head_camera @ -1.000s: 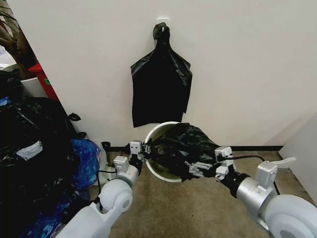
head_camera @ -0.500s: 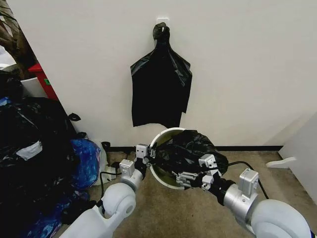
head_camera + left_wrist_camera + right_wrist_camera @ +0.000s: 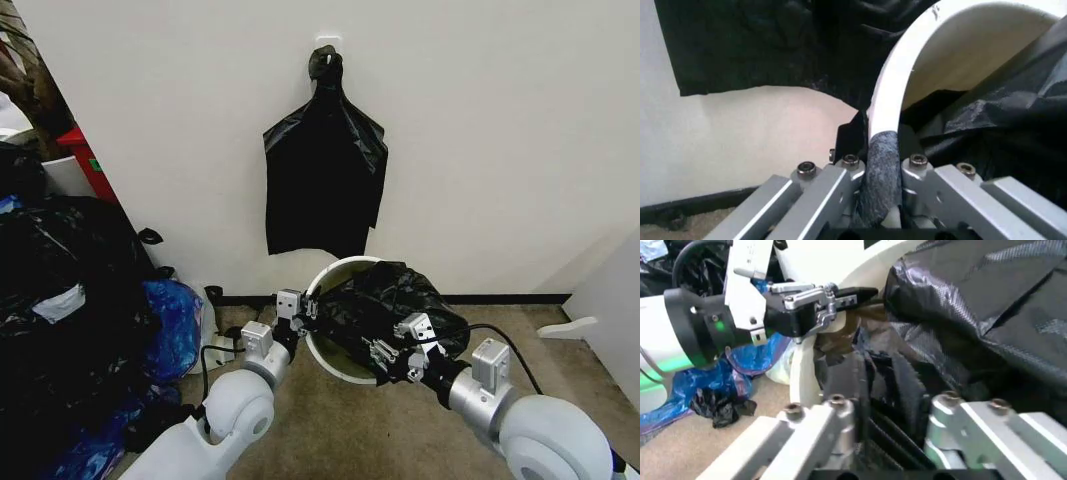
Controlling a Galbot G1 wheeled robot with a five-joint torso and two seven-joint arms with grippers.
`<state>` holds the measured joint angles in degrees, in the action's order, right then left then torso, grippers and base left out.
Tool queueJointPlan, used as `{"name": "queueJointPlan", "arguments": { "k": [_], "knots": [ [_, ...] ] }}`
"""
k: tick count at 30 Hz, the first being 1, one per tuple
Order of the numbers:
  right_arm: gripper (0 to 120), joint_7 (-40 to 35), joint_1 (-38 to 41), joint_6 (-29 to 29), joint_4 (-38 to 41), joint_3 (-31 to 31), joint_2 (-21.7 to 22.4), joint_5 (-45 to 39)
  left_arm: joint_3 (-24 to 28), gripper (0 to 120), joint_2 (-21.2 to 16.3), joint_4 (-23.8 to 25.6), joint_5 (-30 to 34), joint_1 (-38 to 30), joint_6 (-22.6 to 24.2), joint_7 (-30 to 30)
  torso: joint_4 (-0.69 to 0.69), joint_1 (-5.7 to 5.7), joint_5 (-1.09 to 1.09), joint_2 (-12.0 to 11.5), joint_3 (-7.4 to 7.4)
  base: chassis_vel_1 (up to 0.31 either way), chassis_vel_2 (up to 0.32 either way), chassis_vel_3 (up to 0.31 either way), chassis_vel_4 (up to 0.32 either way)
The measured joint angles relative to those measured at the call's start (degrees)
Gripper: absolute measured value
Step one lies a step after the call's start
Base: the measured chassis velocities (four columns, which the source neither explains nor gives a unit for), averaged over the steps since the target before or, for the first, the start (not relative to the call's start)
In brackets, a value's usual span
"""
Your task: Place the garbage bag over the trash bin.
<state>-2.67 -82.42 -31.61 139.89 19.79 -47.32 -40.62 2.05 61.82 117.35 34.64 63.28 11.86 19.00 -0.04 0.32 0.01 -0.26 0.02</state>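
The trash bin (image 3: 335,345) is held tilted above the floor near the wall, its mouth toward the robot. The garbage bag (image 3: 385,300) drapes over its right side. The left pincer (image 3: 303,309) is clamped on the bin's left rim. The right pincer (image 3: 383,355) pinches the bag's edge at the lower rim.

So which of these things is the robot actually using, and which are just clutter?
In use:
- bin, held up on its side
- bag, partly over the bin
- left gripper, clamped on the rim
- right gripper, gripping the bag

Clutter:
- bag on the wall hook
- heap of bags
- red box
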Motion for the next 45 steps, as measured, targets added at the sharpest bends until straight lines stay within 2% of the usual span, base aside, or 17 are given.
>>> {"name": "queueJointPlan", "arguments": {
  "k": [3, 9, 16, 23, 28, 33, 41, 45],
  "knots": [
    [0, -0.1, 0.1, 0.1, -0.5, 0.1, 0.0, 0.4, -0.2, 3, 0.0, 0.2, 0.2, -0.1, 0.0, 0.0, 0.00, 0.00, 0.00, 0.0, 0.00, 0.000, 0.000, 0.000, 0.000],
    [0, -0.3, -0.1, 0.3, -0.3, 0.2, 0.0, 0.5, -0.6, 3, 0.0, 0.0, 0.3, -0.3, -0.1, 0.0, 0.01, 0.00, 0.01, 0.0, 0.00, 0.000, 0.000, 0.000, 0.000],
    [0, -1.9, -1.7, -0.4, 2.5, -0.5, -0.8, -3.1, -0.8, 3, 0.5, -0.5, 0.2, -0.6, -0.3, 0.0, 0.00, 0.00, 0.00, 0.0, 0.00, 0.000, 0.000, 0.000, 0.000],
    [0, -4.1, -6.1, -2.7, 3.3, -4.6, -3.4, -5.6, -1.4, 3, 0.8, -0.9, 0.2, -0.9, -0.3, 0.4, 0.00, 0.00, 0.00, 0.0, 0.00, 0.000, 0.000, 0.000, 0.000],
    [0, -1.8, -8.8, -3.8, 3.3, -3.4, -3.8, -5.6, -2.4, 3, 1.2, -0.6, 1.0, -1.2, -0.3, 0.9, 0.00, 0.00, -0.01, 0.0, 0.00, 0.000, 0.000, 0.000, 0.000],
    [0, 2.9, -10.1, -3.7, -0.7, -2.5, -3.9, -3.6, -5.0, 3, 0.9, 0.1, 2.2, -0.8, -0.1, 1.3, 0.02, 0.00, 0.00, 0.0, 0.00, 0.000, 0.000, 0.000, 0.000],
    [0, 5.8, -8.0, 0.4, -9.9, -3.5, -6.3, 0.9, -5.0, 3, 0.6, 0.9, 4.8, -1.1, 0.8, 2.1, 0.01, 0.00, 0.02, 0.0, 0.00, 0.000, 0.000, 0.000, 0.000],
    [0, 5.6, -9.9, 0.5, -7.3, -2.3, -6.5, 1.6, -5.0, 3, 0.5, 1.0, 4.8, -1.1, 0.8, 2.1, 0.00, 0.00, 0.01, 0.0, 0.00, 0.000, 0.000, 0.000, 0.000]
  ]
}}
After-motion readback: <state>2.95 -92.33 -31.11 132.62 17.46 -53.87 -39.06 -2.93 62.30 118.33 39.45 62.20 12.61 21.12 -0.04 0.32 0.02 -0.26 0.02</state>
